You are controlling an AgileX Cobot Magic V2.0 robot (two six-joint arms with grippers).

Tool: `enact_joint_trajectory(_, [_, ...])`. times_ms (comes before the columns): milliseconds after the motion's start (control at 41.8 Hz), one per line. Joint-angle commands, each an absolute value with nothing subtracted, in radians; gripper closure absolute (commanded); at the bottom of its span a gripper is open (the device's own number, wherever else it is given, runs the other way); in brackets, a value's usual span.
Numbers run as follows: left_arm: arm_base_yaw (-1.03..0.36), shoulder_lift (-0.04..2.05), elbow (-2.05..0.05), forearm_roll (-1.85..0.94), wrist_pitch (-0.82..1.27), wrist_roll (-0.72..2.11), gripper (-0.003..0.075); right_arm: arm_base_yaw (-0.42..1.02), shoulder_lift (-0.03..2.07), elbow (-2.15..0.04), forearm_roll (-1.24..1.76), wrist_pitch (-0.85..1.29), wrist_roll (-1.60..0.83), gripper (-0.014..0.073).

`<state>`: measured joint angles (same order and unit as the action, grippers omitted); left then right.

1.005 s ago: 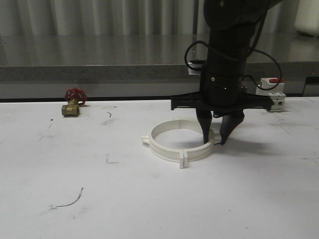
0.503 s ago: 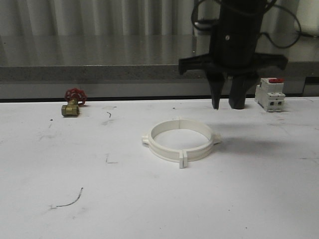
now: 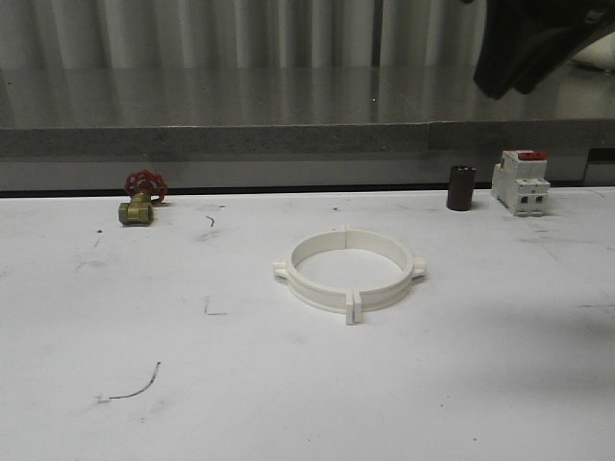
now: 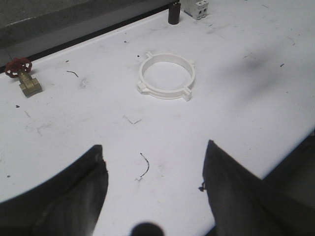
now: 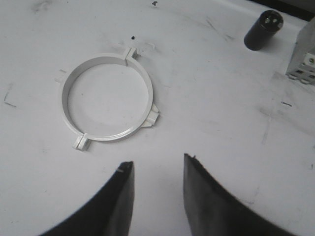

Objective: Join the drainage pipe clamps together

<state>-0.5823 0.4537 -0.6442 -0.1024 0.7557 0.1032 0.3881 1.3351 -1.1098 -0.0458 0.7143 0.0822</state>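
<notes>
The two white drainage pipe clamps lie flat mid-table, standing together as one closed ring with their end tabs meeting at the front and the back. Nothing touches the ring. My right arm hangs high at the top right, well clear of it. In the right wrist view the right gripper is open and empty over bare table, with the ring just beyond its fingertips. My left gripper is open wide and empty, far short of the ring.
A brass valve with a red handwheel sits at the back left. A black cylinder and a white circuit breaker with a red top stand at the back right. A grey ledge runs behind the table.
My right gripper has lifted away from the ring's right side, going up and to the right. The ring stayed in place. The black cylinder has come into sight.
</notes>
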Motion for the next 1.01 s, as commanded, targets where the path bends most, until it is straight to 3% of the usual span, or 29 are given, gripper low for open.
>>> enact_joint_trajectory(0, [-0.583, 0.458, -0.673, -0.112, 0.688, 0.104, 0.0302, 0.383, 1.203, -1.053, -0.103, 0.625, 0.172, 0.0313])
enact_joint_trajectory(479, [-0.583, 0.458, -0.673, -0.112, 0.688, 0.104, 0.0302, 0.389, 0.709, -0.653, -0.137, 0.564, 0.217, 0.0313])
enact_joint_trajectory(742, [-0.583, 0.458, -0.673, -0.112, 0.688, 0.104, 0.0302, 0.389, 0.586, -0.625, -0.136, 0.586, 0.216, 0.032])
enact_joint_trajectory(814, [-0.583, 0.458, -0.673, -0.112, 0.688, 0.104, 0.0302, 0.389, 0.586, -0.625, -0.136, 0.576, 0.213, 0.0407])
enact_joint_trajectory(981, [-0.583, 0.458, -0.673, -0.112, 0.688, 0.104, 0.0302, 0.389, 0.586, -0.625, -0.136, 0.563, 0.213, 0.0706])
